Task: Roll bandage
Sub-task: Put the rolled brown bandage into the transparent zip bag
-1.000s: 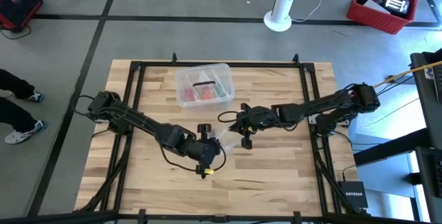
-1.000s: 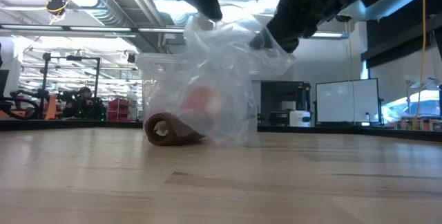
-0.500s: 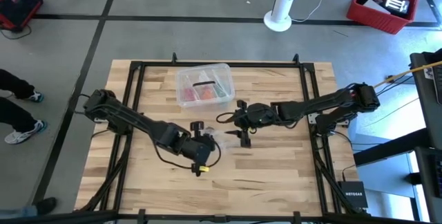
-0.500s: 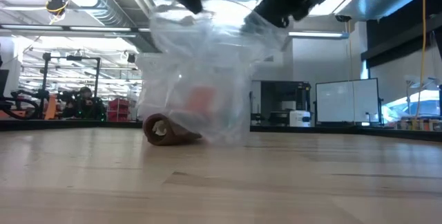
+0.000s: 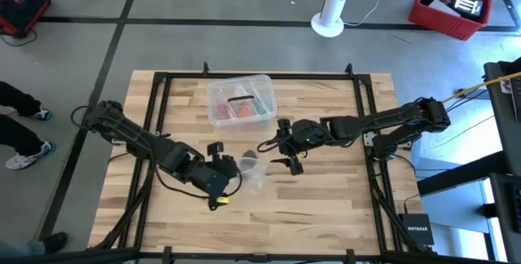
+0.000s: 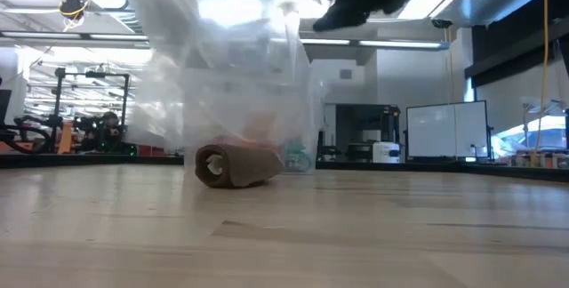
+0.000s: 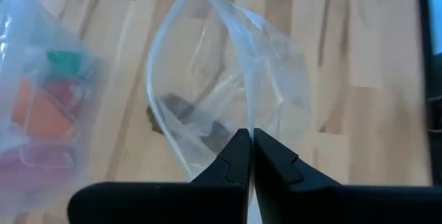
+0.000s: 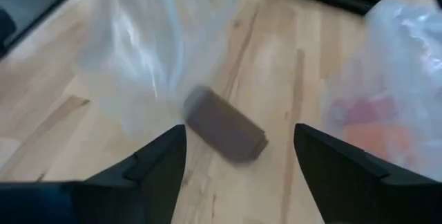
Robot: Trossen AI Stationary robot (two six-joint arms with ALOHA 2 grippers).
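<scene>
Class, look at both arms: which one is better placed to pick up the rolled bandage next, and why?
Probably the right. The right gripper is open and empty, with the bandage lying on the table just ahead of it. The left gripper is shut on the plastic bag.

One word is showing legibly: "NETGEAR", printed in small pale letters on the black box (image 5: 417,233) sitting on the table's near right corner, near the right arm's base, in the high view. No other text, label or number is reading clearly anywhere.
</scene>
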